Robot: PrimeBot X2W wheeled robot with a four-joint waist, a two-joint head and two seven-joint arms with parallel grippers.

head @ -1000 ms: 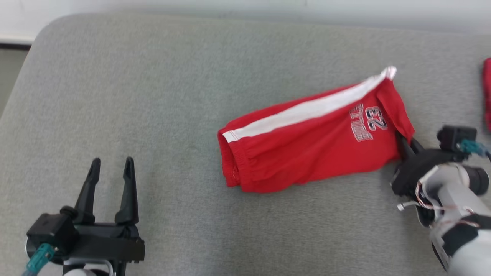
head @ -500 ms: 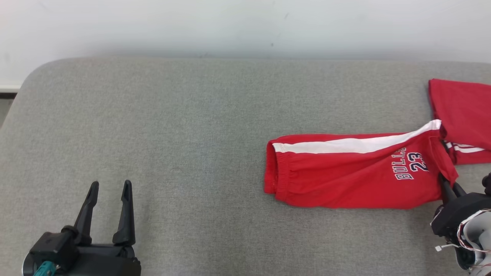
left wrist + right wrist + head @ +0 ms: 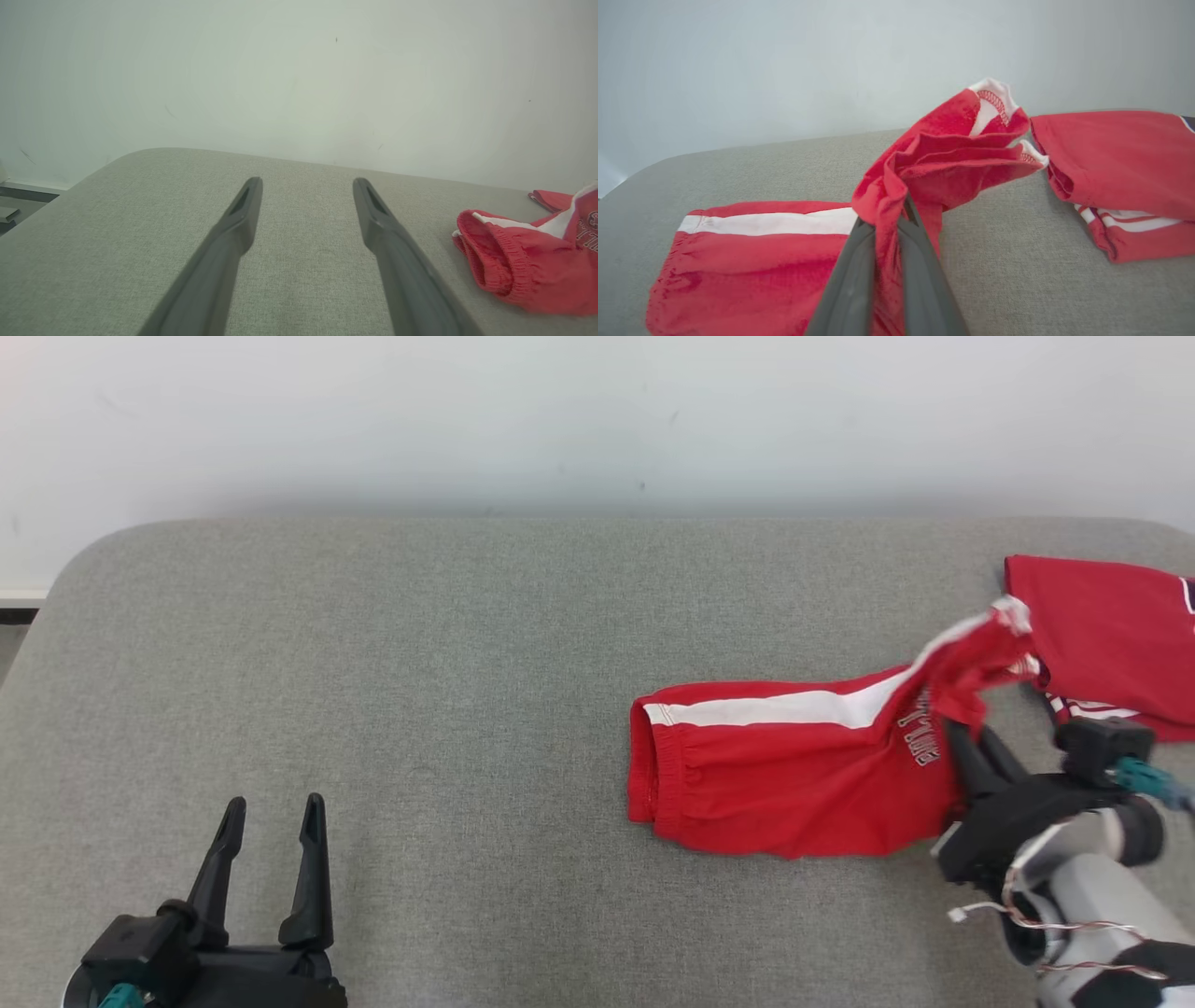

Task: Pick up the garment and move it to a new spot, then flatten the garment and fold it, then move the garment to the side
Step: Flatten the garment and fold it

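The garment [image 3: 784, 775] is a pair of red shorts with a white side stripe, lying right of centre on the grey padded surface [image 3: 420, 663]. My right gripper [image 3: 966, 733] is shut on the leg-hem end, which is raised and bunched above the surface [image 3: 934, 163]. Red fabric is pinched between the two dark fingers [image 3: 852, 275] in the right wrist view. The waistband end [image 3: 495, 261] rests flat, pointing left. My left gripper [image 3: 271, 821] stands open at the lower left, nothing between its fingers [image 3: 233, 233], far from the shorts.
A second red garment [image 3: 1111, 635], folded with white stripes at its edge [image 3: 1125, 186], lies at the far right, just beyond the raised hem. A pale wall [image 3: 597, 420] runs behind the surface. The surface's rounded left corner [image 3: 84, 560] drops to the floor.
The camera has tilted up and shifted. My right gripper has lifted the hem end of the shorts and carried it leftward, bunching the printed part that lay flat before. The left gripper holds still.
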